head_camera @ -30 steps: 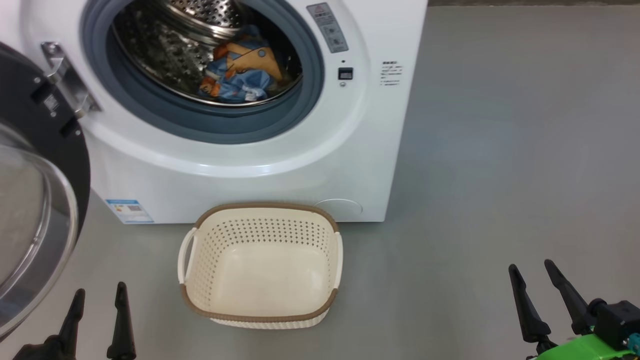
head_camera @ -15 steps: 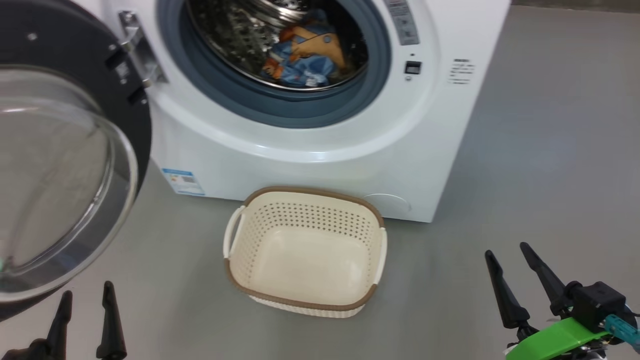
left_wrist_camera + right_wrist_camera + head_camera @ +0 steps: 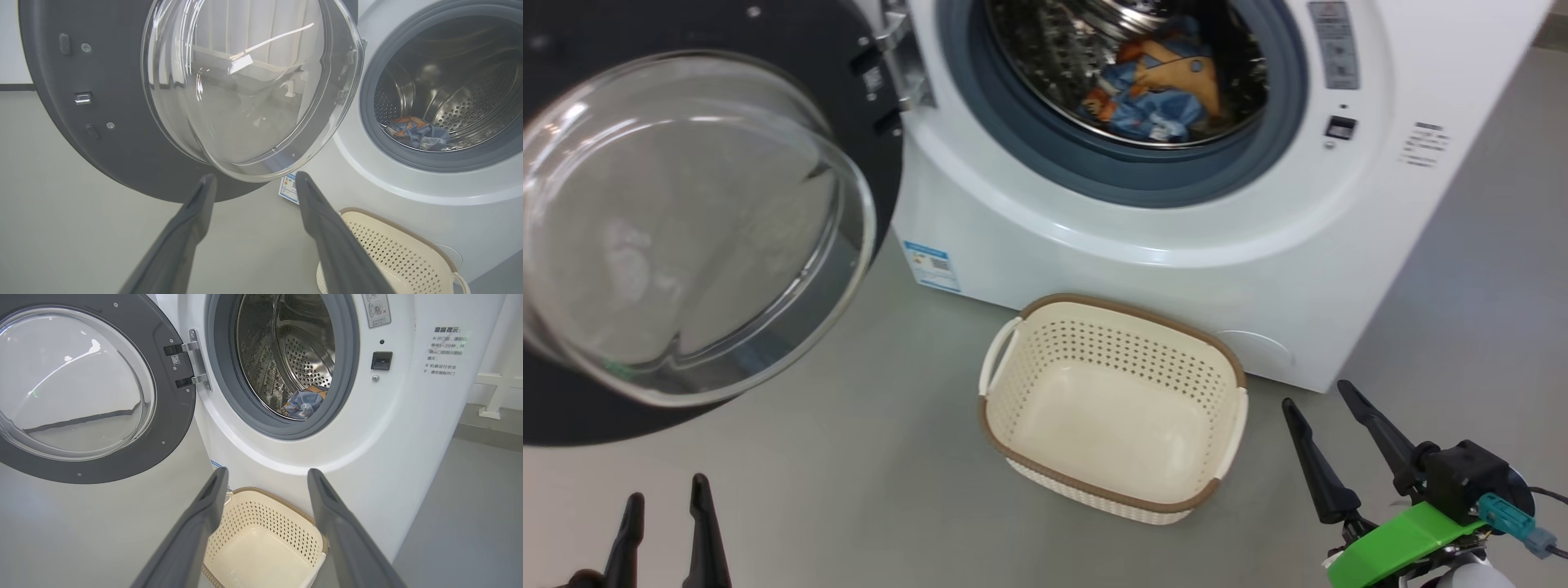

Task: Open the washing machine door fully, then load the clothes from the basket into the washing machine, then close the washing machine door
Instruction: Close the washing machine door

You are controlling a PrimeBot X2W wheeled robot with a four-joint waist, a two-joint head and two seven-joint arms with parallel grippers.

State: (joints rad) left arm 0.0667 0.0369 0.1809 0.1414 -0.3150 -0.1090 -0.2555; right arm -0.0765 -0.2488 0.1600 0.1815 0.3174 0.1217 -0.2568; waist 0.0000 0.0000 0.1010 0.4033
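At the bottom of the head view, the left claw (image 3: 665, 490) sits at the lower left and the right claw (image 3: 1315, 394) at the lower right, both above the grey floor (image 3: 849, 457). Each has its two dark fingers apart and holds nothing. Between them, at centre frame, one basket (image 3: 1131, 306) stands empty on the floor just before the single washing machine (image 3: 1094, 269). Farther back, the washing machine door (image 3: 882, 163) is swung open at the upper left, and the clothes (image 3: 1160, 90) lie as one blue-and-orange heap inside the steel drum (image 3: 1054, 49).
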